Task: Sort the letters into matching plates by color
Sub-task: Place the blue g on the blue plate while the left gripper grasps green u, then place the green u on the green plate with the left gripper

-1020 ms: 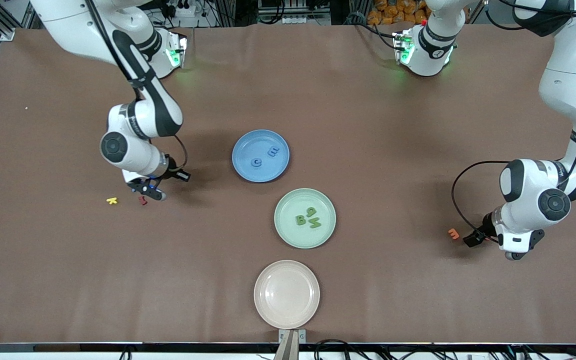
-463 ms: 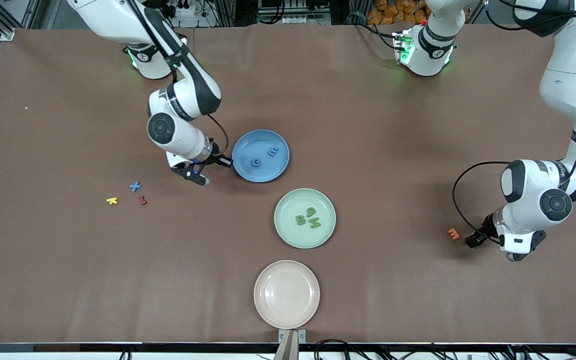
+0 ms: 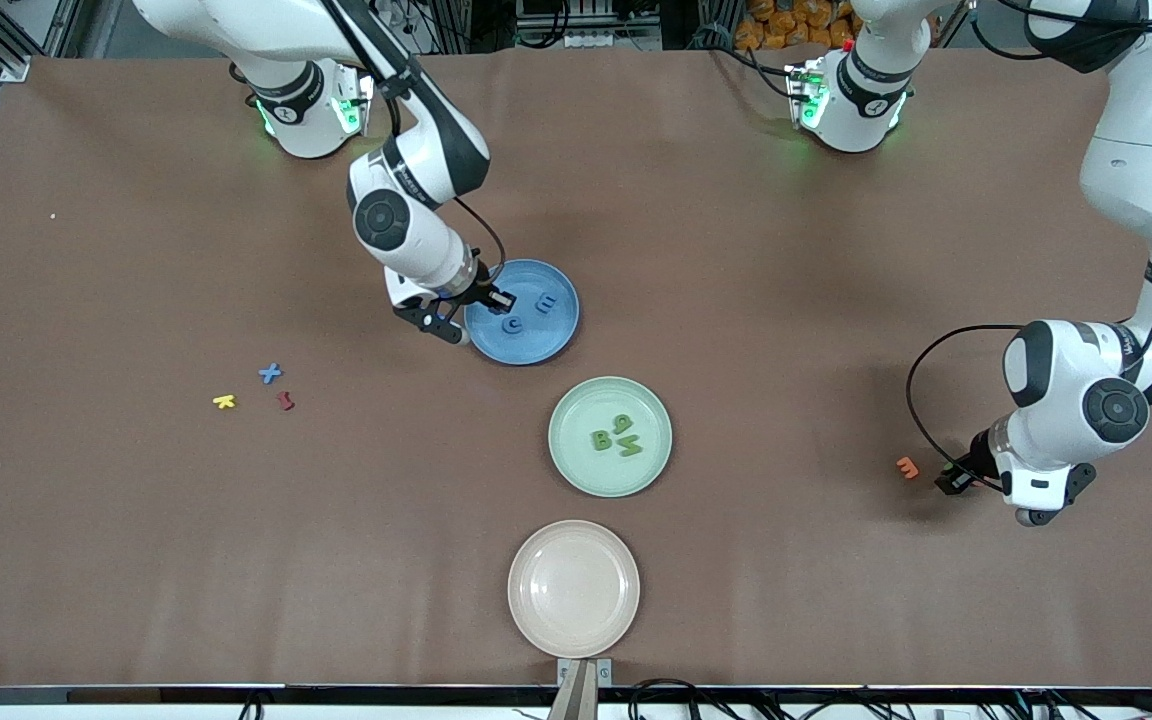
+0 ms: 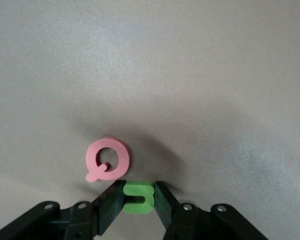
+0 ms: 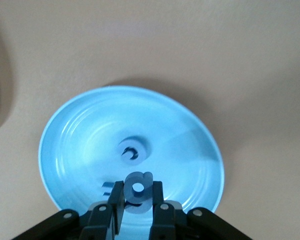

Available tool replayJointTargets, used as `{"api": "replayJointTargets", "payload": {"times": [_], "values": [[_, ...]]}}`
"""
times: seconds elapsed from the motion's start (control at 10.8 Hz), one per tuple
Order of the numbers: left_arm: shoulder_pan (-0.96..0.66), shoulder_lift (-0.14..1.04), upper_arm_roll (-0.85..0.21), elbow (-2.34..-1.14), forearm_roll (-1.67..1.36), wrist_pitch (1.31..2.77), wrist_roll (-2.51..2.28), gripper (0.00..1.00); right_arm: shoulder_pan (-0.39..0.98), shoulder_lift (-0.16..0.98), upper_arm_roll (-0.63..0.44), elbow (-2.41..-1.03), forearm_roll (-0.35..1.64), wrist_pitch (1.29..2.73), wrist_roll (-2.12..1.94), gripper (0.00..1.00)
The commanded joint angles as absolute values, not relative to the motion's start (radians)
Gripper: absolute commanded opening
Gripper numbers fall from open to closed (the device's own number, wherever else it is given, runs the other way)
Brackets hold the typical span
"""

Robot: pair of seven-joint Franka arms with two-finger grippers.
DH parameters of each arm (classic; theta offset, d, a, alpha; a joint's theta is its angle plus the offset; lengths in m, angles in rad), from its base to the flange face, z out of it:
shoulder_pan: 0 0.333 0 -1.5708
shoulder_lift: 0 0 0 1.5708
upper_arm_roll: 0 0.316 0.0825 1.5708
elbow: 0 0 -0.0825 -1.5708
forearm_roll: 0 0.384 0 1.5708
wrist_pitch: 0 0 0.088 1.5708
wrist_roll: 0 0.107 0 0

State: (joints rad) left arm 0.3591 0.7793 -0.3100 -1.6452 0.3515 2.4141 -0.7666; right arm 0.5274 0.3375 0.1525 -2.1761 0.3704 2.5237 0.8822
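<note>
Two blue letters (image 3: 529, 312) in blue plate (image 3: 556, 345) | three green (image 3: 618, 437) in green plate (image 3: 576, 465) | both jaws gripping letters

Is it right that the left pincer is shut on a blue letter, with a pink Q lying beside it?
Not quite. The letter in the left pincer is green, not blue; the left wrist view shows it clamped between the fingers. The rest holds: the pink Q lies on the table beside it.

The right gripper (image 3: 448, 327) hangs over the rim of the round matte blue plate (image 3: 554, 342), which holds two small blue foam letters (image 3: 528, 312). Near the left gripper (image 3: 1026, 512) lies a small orange foam letter (image 3: 906, 466).
</note>
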Motion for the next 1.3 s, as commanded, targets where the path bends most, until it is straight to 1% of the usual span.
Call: {"api": "replayJointTargets", "payload": {"times": [0.0,0.09,0.28,0.37,0.46,0.56,0.65,0.74,0.83,0.93,1.02,1.21], "values": [[0.342,0.77,-0.336,-1.641,0.37,2.422,-0.79,0.0,0.558,0.331,0.15,-2.189,0.388,2.531,0.92,0.0],[0.325,0.764,-0.34,-1.635,0.37,2.422,-0.822,0.0,0.558,0.33,0.153,-2.197,0.387,2.522,0.92,0.0],[0.246,0.764,-0.342,-1.577,0.361,2.419,-0.906,0.0,0.568,0.331,0.181,-2.207,0.387,2.51,0.922,0.04],[0.217,0.764,-0.344,-1.575,0.362,2.419,-0.973,0.0,0.572,0.331,0.183,-2.212,0.387,2.51,0.923,0.1],[0.175,0.762,-0.345,-1.574,0.364,2.421,-1.045,0.0,0.584,0.331,0.183,-2.21,0.388,2.517,0.934,0.24],[0.125,0.764,-0.345,-1.554,0.362,2.421,-1.113,0.0,0.595,0.336,0.183,-2.21,0.387,2.522,0.951,0.57],[0.07,0.765,-0.345,-1.549,0.362,2.421,-1.188,0.0,0.598,0.34,0.183,-2.21,0.387,2.523,0.953,0.75],[0.017,0.765,-0.345,-1.549,0.362,2.421,-1.263,0.0,0.598,0.341,0.183,-2.21,0.387,2.526,0.953,0.89],[-0.041,0.767,-0.345,-1.548,0.364,2.421,-1.325,0.0,0.598,0.341,0.181,-2.21,0.387,2.526,0.953,0.97],[-0.099,0.767,-0.344,-1.533,0.364,2.421,-1.379,0.0,0.594,0.339,0.181,-2.212,0.387,2.525,0.951,0.98],[-0.15,0.772,-0.344,-1.511,0.364,2.421,-1.431,0.0,0.583,0.33,0.183,-2.214,0.385,2.516,0.948,0.97],[-0.236,0.769,-0.345,-1.487,0.362,2.422,-1.498,0.0,0.487,0.253,0.181,-2.269,0.377,2.447,0.838,0.96]]}}
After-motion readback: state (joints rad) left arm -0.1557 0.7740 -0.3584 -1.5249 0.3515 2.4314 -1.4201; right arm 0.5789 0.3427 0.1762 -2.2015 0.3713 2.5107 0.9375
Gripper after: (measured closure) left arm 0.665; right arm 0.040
